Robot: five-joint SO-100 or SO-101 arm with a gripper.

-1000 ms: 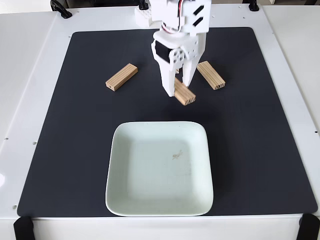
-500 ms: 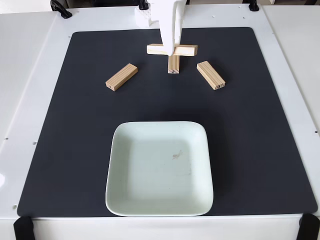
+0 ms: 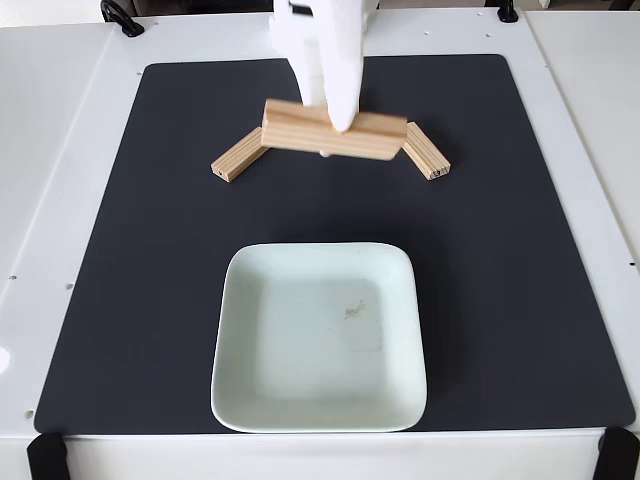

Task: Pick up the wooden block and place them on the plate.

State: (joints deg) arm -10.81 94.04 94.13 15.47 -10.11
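Gripper (image 3: pixel 335 118) pinching raised wooden block (image 3: pixel 300 132), partly hiding two blocks behind, plate (image 3: pixel 318 400) bare

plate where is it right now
In the fixed view the plate sits empty on the black mat, low and centred, below the block gripped by the end effector.

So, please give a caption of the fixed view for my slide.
White gripper lifts a light pine block above a black mat, two blocks flanking, before an empty pale mint square plate.
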